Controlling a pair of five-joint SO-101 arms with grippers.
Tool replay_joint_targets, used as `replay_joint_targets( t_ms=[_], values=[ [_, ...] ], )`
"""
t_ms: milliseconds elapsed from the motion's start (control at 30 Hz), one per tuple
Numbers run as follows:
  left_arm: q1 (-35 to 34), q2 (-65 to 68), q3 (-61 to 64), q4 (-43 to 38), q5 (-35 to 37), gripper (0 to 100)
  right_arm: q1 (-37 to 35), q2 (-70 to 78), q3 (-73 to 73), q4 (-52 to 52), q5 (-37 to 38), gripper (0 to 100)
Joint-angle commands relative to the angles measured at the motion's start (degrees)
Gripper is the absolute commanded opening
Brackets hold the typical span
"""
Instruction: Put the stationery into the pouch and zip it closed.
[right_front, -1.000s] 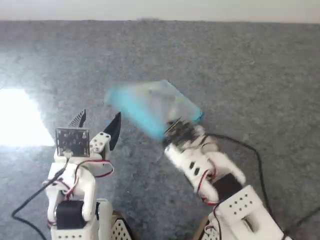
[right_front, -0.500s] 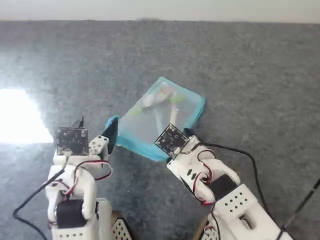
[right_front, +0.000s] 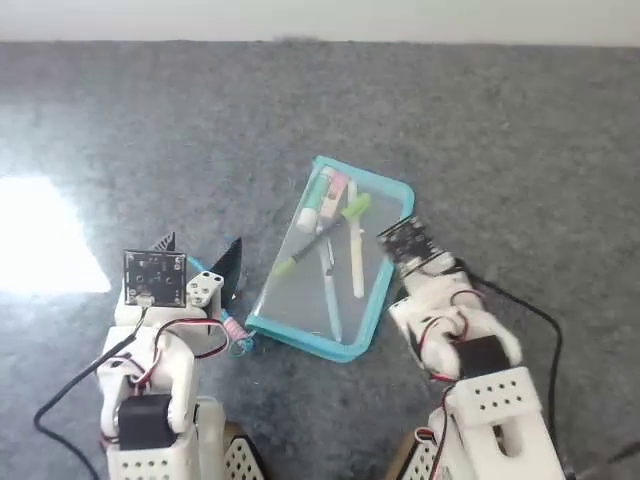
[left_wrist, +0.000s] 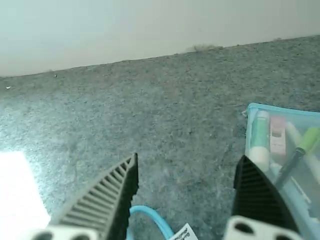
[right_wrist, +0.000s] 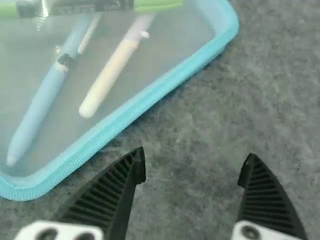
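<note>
A: Surface & room first?
B: Grey carpet (right_front: 520, 120), short speckled pile, running back to a plain white wall (right_front: 320, 18). There's a bright glare patch (right_front: 40, 235) on the L side.

A: Where's the pouch?
B: The pouch (right_front: 290, 298) lies flat on the carpet btwn the L arm (right_front: 150, 400) and the R arm (right_front: 470, 370), nearer the R one. It has a clear plastic face, a teal border and rounded corners. Pens sit inside roughly lengthwise, and a green marker (right_front: 318, 240) crosses them at a slant. Can't tell if the zip is done up.

A: And the L gripper?
B: The L gripper (left_wrist: 189, 165) is spread wide w/ nothing in it, over a teal loop on the carpet near one long side of the pouch.

A: R?
B: The R gripper (right_wrist: 194, 161) is also spread wide & empty. It's above carpet just off the other long side, not touching.

A: What do the views add to each other?
B: The L wrist view has the wall-carpet seam, plus a thin teal loop (left_wrist: 150, 216) and a white tag (left_wrist: 182, 232) below the gripper. The R wrist view gives close detail: a fine ridged line along the teal edge, w/ a blue pen (right_wrist: 40, 107) and a cream pen (right_wrist: 107, 80) side by side under the plastic. The high view gives the whole layout: white plastic arms and a black cable (right_front: 520, 310) curving off the R arm.

A: Fingers?
B: The fingers (right_wrist: 107, 192) are black wedges, ribbed, tapering to points.
</note>
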Motion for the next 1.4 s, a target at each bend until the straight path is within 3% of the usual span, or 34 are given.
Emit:
replay_joint_targets(
  t_ms=[0,300,700,1033,1167,1367],
  values=[
    [-0.18,-1.14,-0.48,-1.32,-0.44,29,2.86,-6.73,-6.68,8.22,0.09,28.4],
    [0.18,-1.14,-0.75,-0.18,-0.35,21,3.56,-35.74,6.07,11.65,0.53,0.5],
    [0.53,-1.14,1.98,-0.53,3.43,21,15.16,-36.88,15.56,12.09,0.62,3.0],
    [7.74,-0.79,14.37,-2.02,3.34,21,24.22,-36.97,21.01,12.62,0.62,3.1],
    [5.80,-0.97,14.37,1.49,3.25,21,27.91,-36.79,21.01,12.70,0.44,2.8],
    [5.54,-0.97,14.37,9.93,3.25,20,28.00,-36.88,21.01,15.25,0.44,3.1]
  ],
)
